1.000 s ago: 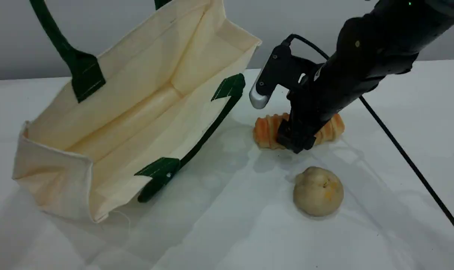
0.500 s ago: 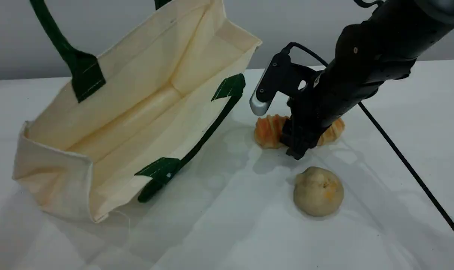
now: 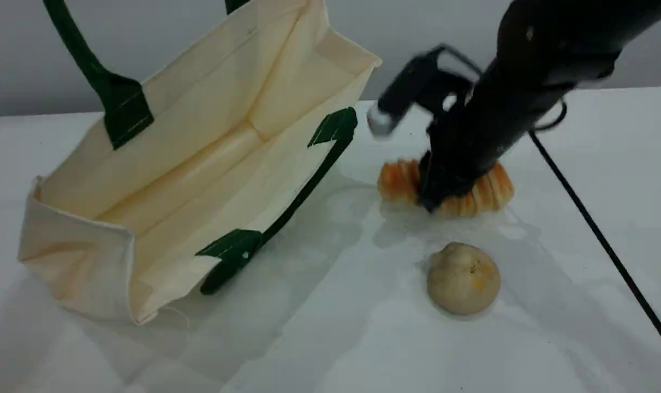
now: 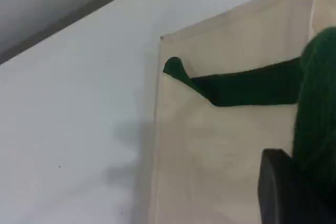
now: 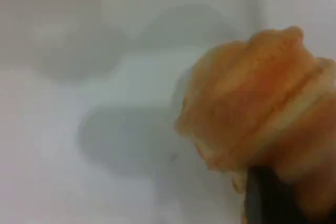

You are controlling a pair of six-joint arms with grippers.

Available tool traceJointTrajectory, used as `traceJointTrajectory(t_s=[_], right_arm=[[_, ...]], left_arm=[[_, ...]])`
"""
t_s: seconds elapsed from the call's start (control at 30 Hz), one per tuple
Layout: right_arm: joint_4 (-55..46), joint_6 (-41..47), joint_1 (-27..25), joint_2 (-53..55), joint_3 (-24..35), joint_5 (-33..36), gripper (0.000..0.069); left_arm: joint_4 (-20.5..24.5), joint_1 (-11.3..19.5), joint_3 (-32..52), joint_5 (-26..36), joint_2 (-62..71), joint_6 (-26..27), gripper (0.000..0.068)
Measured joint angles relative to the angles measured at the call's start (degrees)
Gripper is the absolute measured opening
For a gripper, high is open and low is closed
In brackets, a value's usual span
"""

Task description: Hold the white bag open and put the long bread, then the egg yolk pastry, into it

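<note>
Your bread [image 3: 475, 196] sits right of the bag [image 3: 199, 164], just beyond the pastry [image 3: 463, 278], with your right gripper [image 3: 436, 196] clamped across its middle; the picture blurs there. The bag lies on the table [image 3: 330, 338], mouth wide, one handle [image 3: 84, 60] raised. Your left gripper [image 4: 294, 195] is closed on that green strap.

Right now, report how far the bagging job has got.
Done: the white bag stands open, its green handle held up by the left gripper. In hand: the right gripper has shut on the long bread, not yet in the bag. Left: drop it in, then the egg yolk pastry, untouched on the table.
</note>
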Motion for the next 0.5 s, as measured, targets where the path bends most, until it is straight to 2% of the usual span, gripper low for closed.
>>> traceJointTrajectory(t_s=[0.23,0.4,0.5], right_arm=[[-0.6,8.7,-0.1,-8.1,-0.1,5.2,0.0132],[-3.1,16.5,-1.0,-13.5,-0.1,12.0,0.0128],[-5.7,24.1,-2.3,-16.5,-0.1,17.1,0.0127]], left_arm=[[-0.2,0.0,0.0,0.0,0.0,0.0,0.0074],[-0.2,0.0,0.0,0.0,0.0,0.0,0.0074],[-0.6,0.0,0.0,0.0,0.0,0.0,0.0074]])
